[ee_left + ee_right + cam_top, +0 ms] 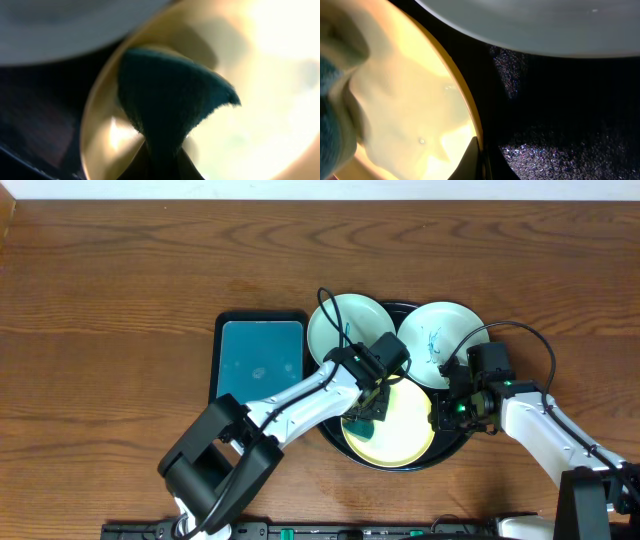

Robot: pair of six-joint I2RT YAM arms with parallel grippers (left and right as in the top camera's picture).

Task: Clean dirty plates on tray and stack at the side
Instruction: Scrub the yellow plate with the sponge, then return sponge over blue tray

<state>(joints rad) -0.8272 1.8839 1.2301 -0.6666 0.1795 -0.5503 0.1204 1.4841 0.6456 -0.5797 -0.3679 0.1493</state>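
Teal cloth, pinched shut in my left fingers, presses the yellow plate; my right fingers clamp its rim, on the black tray atop brown wood-grain tabletop.

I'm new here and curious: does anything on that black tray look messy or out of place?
Yes. The right mint-white plate bears a dark teal scribble, and the left mint-white plate juts past the round black tray's rim rather than lying inside.
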